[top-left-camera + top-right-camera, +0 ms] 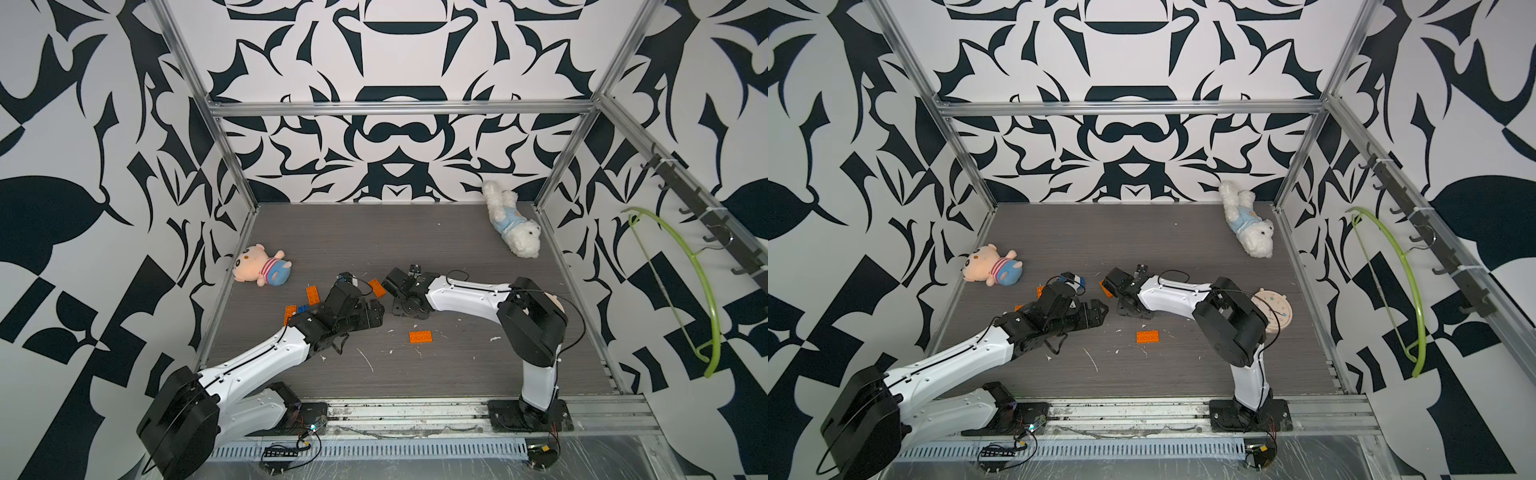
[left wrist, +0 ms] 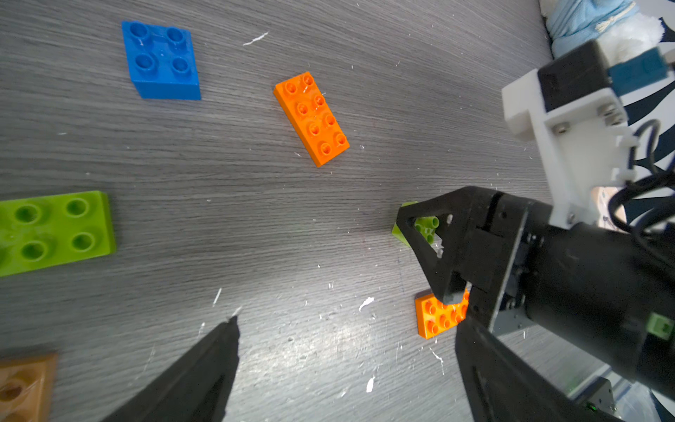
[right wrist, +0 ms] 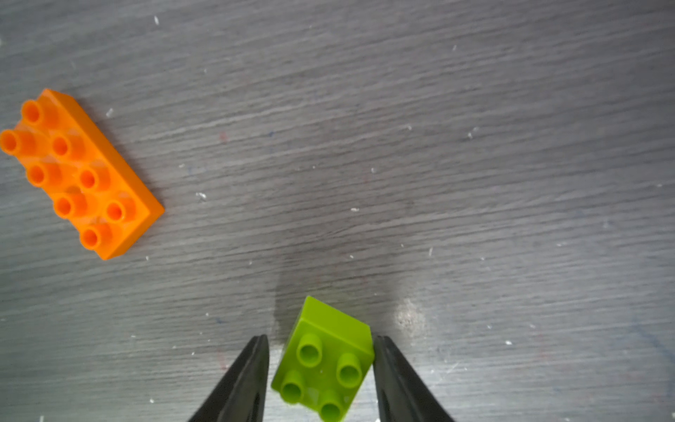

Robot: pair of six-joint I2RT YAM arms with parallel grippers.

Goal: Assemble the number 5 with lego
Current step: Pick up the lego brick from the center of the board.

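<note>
While the small lime green square plastic brick [image 3: 323, 365] lies skewed on the grey table [image 3: 365, 146] between the right gripper's [image 3: 320, 338] parted jaws, one fingertip [image 3: 385, 360] touches its corner and the other stands clear. The left gripper [image 2: 347, 365], spread wide and empty, is farther off.

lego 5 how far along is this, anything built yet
Done: nothing that reads as a 5; the blue square brick, orange oblong brick and lime oblong brick lie apart on the table. In hand: the right gripper straddles a small lime square brick, one finger touching, a slim gap at the other. The left gripper hangs open, empty. Left: practically the whole build.
</note>
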